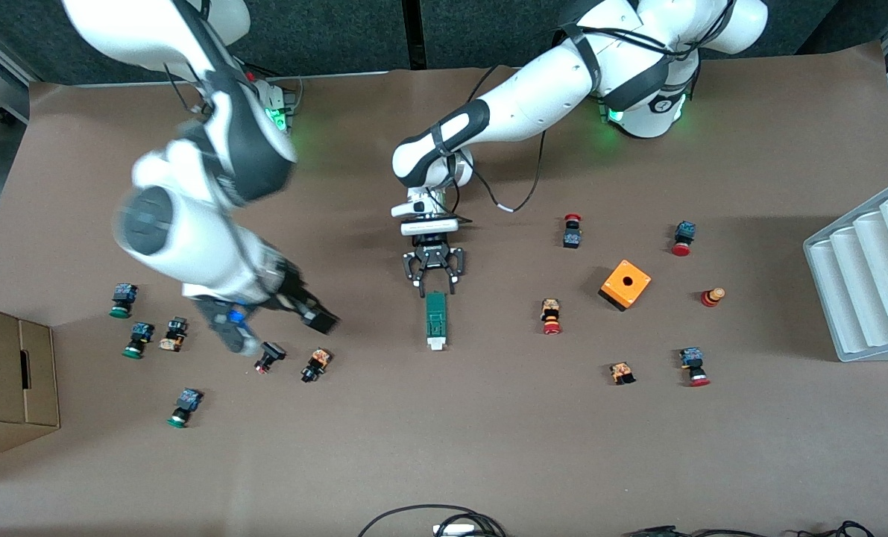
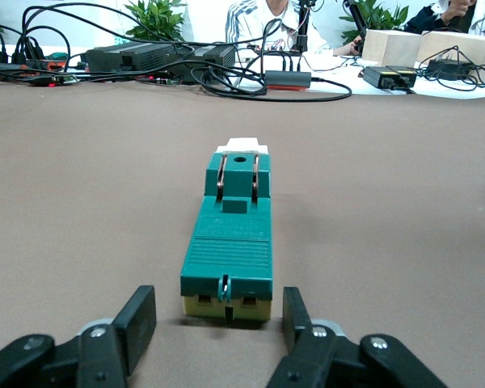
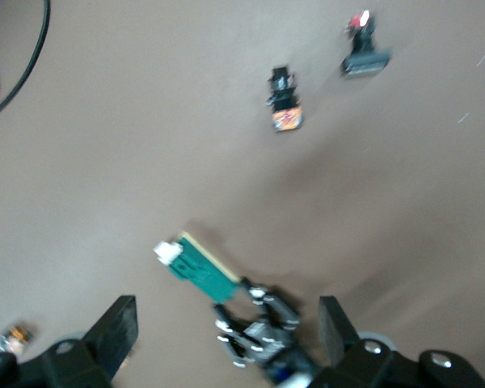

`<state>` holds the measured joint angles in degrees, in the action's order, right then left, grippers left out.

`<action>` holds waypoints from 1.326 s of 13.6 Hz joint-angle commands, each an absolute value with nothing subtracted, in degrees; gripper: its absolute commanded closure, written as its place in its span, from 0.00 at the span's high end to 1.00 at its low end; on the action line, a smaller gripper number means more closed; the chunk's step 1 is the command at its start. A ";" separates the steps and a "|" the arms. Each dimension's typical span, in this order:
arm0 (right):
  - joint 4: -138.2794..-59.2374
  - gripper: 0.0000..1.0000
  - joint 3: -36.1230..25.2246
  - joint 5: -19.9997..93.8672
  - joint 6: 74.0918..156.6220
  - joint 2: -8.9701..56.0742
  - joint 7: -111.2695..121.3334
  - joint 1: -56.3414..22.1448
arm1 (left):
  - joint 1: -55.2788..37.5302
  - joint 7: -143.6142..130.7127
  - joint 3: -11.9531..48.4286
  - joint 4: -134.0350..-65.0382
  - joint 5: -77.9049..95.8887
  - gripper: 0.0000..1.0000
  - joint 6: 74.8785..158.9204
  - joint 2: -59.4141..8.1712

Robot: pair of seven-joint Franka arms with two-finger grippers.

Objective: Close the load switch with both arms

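Observation:
The load switch (image 1: 435, 321) is a narrow dark-green block lying on the brown table, with its white end piece nearer the front camera. My left gripper (image 1: 434, 282) is low at the switch's end farther from the front camera. It is open. In the left wrist view its fingers (image 2: 141, 317) stand just short of the switch (image 2: 230, 234), one to each side, not touching it. My right gripper (image 1: 287, 321) is open, empty and blurred, in the air toward the right arm's end of the table. Its view shows the switch (image 3: 198, 271) and the left gripper (image 3: 241, 301).
Two small buttons (image 1: 268, 358) (image 1: 315, 365) lie under the right gripper. Green-capped buttons (image 1: 123, 300) and a cardboard box (image 1: 7, 373) sit at the right arm's end. An orange box (image 1: 625, 284), red-capped buttons (image 1: 572, 231) and a white rack (image 1: 868, 276) sit toward the left arm's end.

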<state>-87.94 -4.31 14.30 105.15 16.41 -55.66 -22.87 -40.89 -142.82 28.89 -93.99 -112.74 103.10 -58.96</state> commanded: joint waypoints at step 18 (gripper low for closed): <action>-93.08 1.00 -7.56 -0.18 97.21 2.90 2.44 -7.39 | -41.04 -143.70 28.48 -94.22 -113.47 0.71 103.18 -58.80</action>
